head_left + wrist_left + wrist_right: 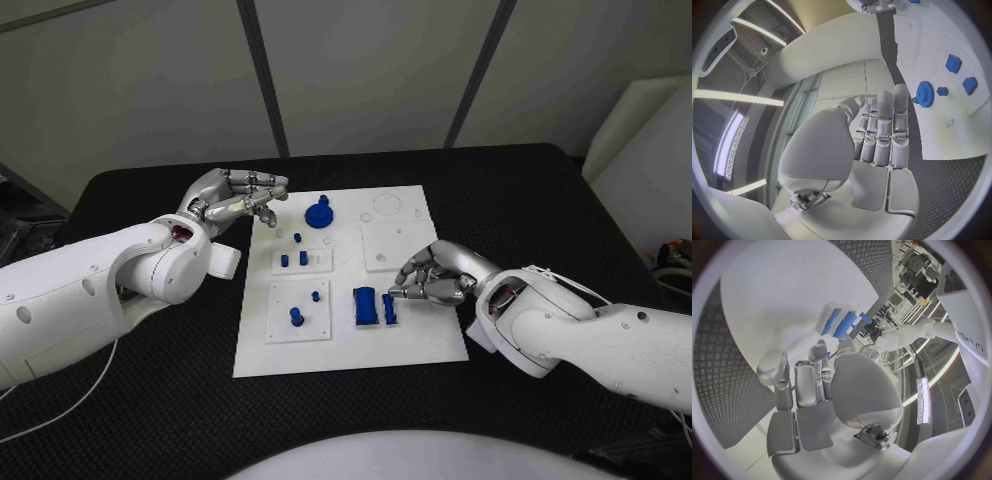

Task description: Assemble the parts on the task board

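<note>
Head view of an assembly in progress on the white task board [418,340], which lies in the middle of the black surface [144,400]. The right hand [437,274] is over the board's near right portion with its fingers curled together; its fingertips are above and near a slim blue part [389,306] standing just beside a larger blue block [366,305], but it holds nothing. The left hand [231,199] hovers at the board's far left edge with fingers curled in; no part can be made out in it. A blue gear [319,214] with a knob sits on the far part of the board, and small blue pegs [294,316] stand in the raised white plates nearer the left side. Judged from this layout, the step in hand is a move of the empty right hand above the board. The next move takes the empty right hand away, leaving the part beside the adjacent block, with the left hand held away from the gear.
</note>
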Motion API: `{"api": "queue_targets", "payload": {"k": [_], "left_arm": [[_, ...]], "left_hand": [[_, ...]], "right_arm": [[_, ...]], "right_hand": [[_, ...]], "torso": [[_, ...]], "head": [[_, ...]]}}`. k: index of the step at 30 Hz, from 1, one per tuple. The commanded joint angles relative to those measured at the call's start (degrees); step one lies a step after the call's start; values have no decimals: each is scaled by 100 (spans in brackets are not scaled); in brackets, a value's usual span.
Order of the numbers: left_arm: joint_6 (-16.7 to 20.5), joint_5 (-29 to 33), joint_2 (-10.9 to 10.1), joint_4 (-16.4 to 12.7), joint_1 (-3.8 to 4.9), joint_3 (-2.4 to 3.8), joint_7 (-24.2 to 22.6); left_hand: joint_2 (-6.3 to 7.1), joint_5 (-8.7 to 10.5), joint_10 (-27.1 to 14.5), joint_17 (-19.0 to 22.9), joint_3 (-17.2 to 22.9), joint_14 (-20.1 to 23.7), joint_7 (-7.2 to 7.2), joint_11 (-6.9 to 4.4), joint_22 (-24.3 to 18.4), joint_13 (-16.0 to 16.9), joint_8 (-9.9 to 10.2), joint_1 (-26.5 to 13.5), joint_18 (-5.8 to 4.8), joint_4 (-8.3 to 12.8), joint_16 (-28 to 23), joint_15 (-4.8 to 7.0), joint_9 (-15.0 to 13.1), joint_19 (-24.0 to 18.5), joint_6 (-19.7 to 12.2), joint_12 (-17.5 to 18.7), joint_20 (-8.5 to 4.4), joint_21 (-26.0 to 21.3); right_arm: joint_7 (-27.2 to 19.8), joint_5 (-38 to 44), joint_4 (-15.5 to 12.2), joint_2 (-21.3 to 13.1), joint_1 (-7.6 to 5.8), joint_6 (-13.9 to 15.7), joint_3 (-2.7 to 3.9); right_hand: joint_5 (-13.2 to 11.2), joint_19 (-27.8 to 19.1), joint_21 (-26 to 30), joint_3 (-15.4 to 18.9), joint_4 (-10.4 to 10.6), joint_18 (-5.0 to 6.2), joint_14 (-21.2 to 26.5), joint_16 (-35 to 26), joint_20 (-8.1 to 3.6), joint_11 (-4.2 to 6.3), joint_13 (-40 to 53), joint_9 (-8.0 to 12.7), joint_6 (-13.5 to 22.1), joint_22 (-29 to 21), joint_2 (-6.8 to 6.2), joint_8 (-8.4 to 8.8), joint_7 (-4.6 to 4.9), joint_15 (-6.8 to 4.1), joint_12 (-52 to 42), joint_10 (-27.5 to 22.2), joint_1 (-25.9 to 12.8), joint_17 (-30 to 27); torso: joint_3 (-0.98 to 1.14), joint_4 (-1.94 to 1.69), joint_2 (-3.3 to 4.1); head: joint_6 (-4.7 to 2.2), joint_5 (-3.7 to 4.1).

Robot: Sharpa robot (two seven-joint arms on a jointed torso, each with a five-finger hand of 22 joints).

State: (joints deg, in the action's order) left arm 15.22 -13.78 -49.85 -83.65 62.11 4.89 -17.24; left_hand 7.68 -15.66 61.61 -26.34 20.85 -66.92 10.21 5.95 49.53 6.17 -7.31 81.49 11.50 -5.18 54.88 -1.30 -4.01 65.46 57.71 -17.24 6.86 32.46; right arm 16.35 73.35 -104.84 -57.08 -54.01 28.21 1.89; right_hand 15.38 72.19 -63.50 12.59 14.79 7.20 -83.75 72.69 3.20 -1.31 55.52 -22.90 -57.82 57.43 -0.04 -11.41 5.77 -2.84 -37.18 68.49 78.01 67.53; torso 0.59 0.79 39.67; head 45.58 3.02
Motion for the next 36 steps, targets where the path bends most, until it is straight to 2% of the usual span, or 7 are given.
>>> {"api": "queue_targets", "payload": {"k": [1,7,12,17,26,27,36], "left_arm": [[-76,564,66,123,6,3,-197],[-79,1079,244,480,1,3,-433],[-36,1420,511,945,-5,5,-722],[157,1599,861,1465,-23,8,-929],[640,1793,1255,1991,-67,11,-1132],[333,1575,1211,1957,-67,7,-815],[810,1538,1082,1475,-91,-86,-897]], "left_hand": [[23,33,-70,120,-110,273,-8,11,-108,10,-5,-94,-109,-29,-212,-35,-5,-213,-43,-36,29,-190],[51,46,-227,918,-375,1039,29,152,-858,-122,34,-202,-135,-182,-1711,-240,6,-1205,-156,122,262,-1270],[-6,33,-136,1510,-515,1320,-43,222,-1735,-250,99,-162,-149,-300,-3116,-528,8,-2005,-182,455,617,-2299],[-42,56,-354,1902,-755,1759,-134,448,-2328,-256,259,-159,-114,-350,-4023,-806,27,-2673,-309,896,929,-2885],[-275,42,-1044,2275,-1452,2083,-138,362,-3523,-263,373,-153,-218,-367,-4970,-836,32,-4055,-722,1383,991,-2956],[-768,488,-2538,2634,-1610,3438,-404,77,-3930,-617,731,-2554,-409,-103,-5488,-536,401,-4792,-2203,1724,490,-3246],[-768,784,-3550,2634,-2085,4337,-567,-112,-4224,-617,731,-4054,-568,73,-5488,-363,401,-5253,-3189,1724,159,-3246]], "right_arm": [[-2036,-2228,555,185,-133,280,9],[-3145,-3998,1703,708,-338,-142,19],[-3680,-4925,2794,1313,-405,-426,168],[-3972,-5377,3661,1813,-421,-643,225],[-4170,-5647,4502,2338,-427,-926,266],[-3853,-5302,4439,2308,-416,-620,257],[-3978,-5635,3956,2133,-449,-258,184]], "right_hand": [[27,-871,1628,-83,-130,331,-625,1731,114,-163,-619,104,147,-1663,130,198,177,241,775,-468,510,2247],[-409,-1554,3229,-167,-208,317,-395,1524,475,-427,-2207,401,319,-2780,294,543,374,534,2305,-953,1249,2073],[-540,-1736,4790,-156,-105,365,1484,-977,771,-519,-3806,819,141,-3979,427,805,456,670,3168,-440,1542,741],[-536,-1548,5253,-142,-83,340,1920,-2153,811,-574,-4424,1083,192,-4400,467,777,425,711,3355,-483,1538,444],[-519,-1315,5844,-142,-249,350,2419,-4494,916,-652,-5142,1537,298,-4970,503,778,438,757,3356,-627,1321,46],[-832,-3115,6350,-480,-594,-33,4214,-5234,547,-421,-5552,1738,1917,-5177,4,1141,139,284,3718,-2464,-1381,-1990],[-1013,-4173,6350,-709,-833,-131,5300,-5866,312,-272,-5552,2290,2958,-5743,4,1141,-49,284,3718,-3647,-3120,-3256]], "torso": [[-48,50,-139],[-88,109,-297],[-101,161,-404],[-100,171,-501],[-55,165,-565],[-77,164,-526],[-67,22,-714]], "head": [[-98,-12],[-303,-49],[-479,-104],[-627,-147],[-727,-253],[-711,-216],[-949,-266]]}}
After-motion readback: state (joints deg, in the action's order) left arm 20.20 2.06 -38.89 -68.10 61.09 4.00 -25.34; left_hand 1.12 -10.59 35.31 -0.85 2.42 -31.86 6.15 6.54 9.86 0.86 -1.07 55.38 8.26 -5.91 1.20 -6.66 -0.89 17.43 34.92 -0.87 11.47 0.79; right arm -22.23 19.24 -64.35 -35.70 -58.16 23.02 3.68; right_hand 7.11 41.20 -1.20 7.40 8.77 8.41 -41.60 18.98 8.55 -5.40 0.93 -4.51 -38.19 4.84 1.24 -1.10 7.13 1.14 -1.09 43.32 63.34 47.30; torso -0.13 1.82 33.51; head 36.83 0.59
